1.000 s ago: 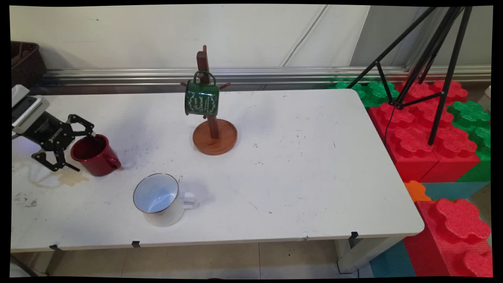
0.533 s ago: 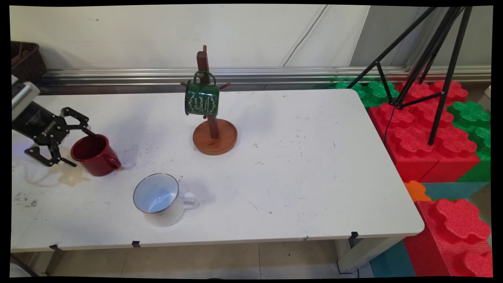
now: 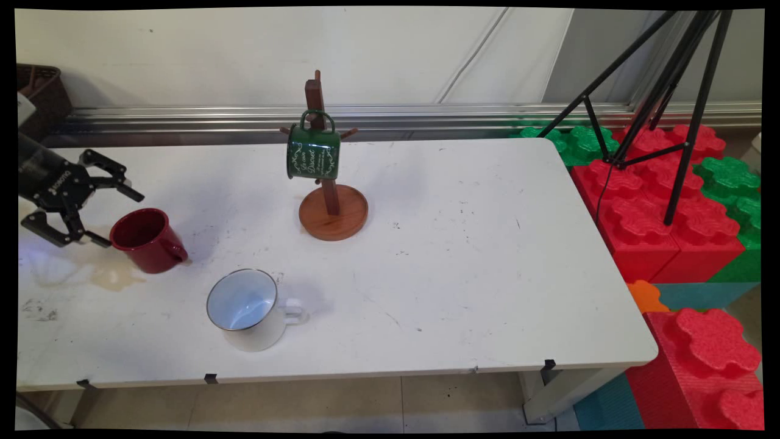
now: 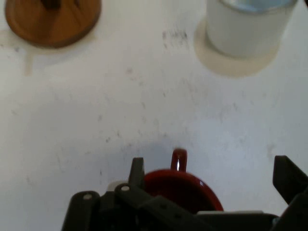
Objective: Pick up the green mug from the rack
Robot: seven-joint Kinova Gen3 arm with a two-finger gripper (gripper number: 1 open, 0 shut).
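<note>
A dark red mug point(image 3: 148, 240) stands upright on the white table point(image 3: 463, 262) at the left, handle pointing right. My gripper point(image 3: 122, 219) hangs open just left of it and slightly above, fingers spread and clear of the rim. In the hand view the red mug point(image 4: 185, 185) sits low between the two black fingers point(image 4: 136, 171), with nothing gripped. A white enamel mug point(image 3: 247, 308) stands nearer the front edge. A green mug point(image 3: 312, 152) hangs on the wooden mug tree point(image 3: 331, 201) at the back centre.
A brownish stain point(image 3: 113, 277) marks the table beside the red mug. A black tripod point(image 3: 664, 91) and red and green foam blocks point(image 3: 664, 213) stand off the table's right end. A dark basket point(image 3: 36, 94) sits at the back left.
My gripper has drawn back to the left and upward, away from the red mug; its finger has left the mug's rim. The mug stays where it was.
</note>
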